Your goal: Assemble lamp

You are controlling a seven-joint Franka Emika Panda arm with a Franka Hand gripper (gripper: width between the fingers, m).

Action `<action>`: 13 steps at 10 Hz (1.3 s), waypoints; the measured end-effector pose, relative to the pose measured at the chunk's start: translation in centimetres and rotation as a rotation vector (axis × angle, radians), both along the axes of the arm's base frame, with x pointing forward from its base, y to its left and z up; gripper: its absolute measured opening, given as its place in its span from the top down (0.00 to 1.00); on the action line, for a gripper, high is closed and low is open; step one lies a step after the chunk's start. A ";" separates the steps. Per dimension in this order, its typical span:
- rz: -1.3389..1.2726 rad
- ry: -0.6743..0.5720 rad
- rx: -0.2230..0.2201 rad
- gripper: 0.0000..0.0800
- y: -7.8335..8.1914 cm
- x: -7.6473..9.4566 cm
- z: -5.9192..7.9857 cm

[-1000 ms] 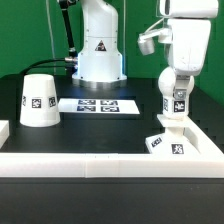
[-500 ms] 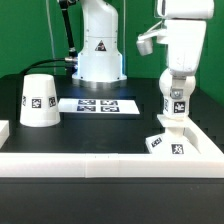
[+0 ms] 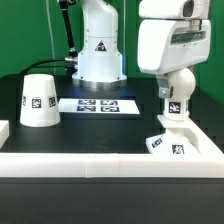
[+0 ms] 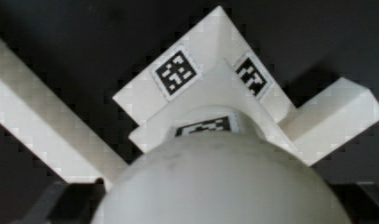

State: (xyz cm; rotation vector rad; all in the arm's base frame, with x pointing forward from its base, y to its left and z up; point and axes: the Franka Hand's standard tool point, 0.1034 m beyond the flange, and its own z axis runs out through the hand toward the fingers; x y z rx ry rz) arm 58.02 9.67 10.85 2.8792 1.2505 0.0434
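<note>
The lamp's flat square base (image 3: 168, 144) lies at the exterior view's right, against the white front rail. The round bulb (image 3: 172, 98) stands upright on it by its short tagged stem. My gripper (image 3: 175, 80) comes down from above and is shut on the bulb's top; the wide white hand hides all but one finger. In the wrist view the bulb (image 4: 212, 185) fills the space between my dark fingers (image 4: 58, 200), with the tagged base (image 4: 204, 60) beyond it. The conical shade (image 3: 38, 100) stands mouth down at the exterior view's left, apart from the rest.
The marker board (image 3: 97, 104) lies flat on the black table between the shade and the bulb. A raised white rail (image 3: 100, 166) runs along the front and meets a side rail (image 3: 212, 140) by the base. The arm's pedestal (image 3: 98, 50) stands behind.
My hand has turned about its vertical axis and now shows its broad side. The bulb's stem tag has shifted slightly toward the exterior view's left. Base and shade have not moved.
</note>
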 end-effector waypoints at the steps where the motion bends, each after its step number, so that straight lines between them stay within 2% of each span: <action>1: -0.081 0.001 0.002 0.28 0.0 0.0 0.0; 7: -0.451 0.004 0.012 0.28 0.1 0.0 0.0; 9: -0.782 0.008 0.014 0.28 0.4 -0.2 0.0; 10: -0.881 0.023 0.007 0.28 0.4 -0.4 -0.1; 13: -1.141 0.037 0.035 0.28 0.4 -0.3 -0.2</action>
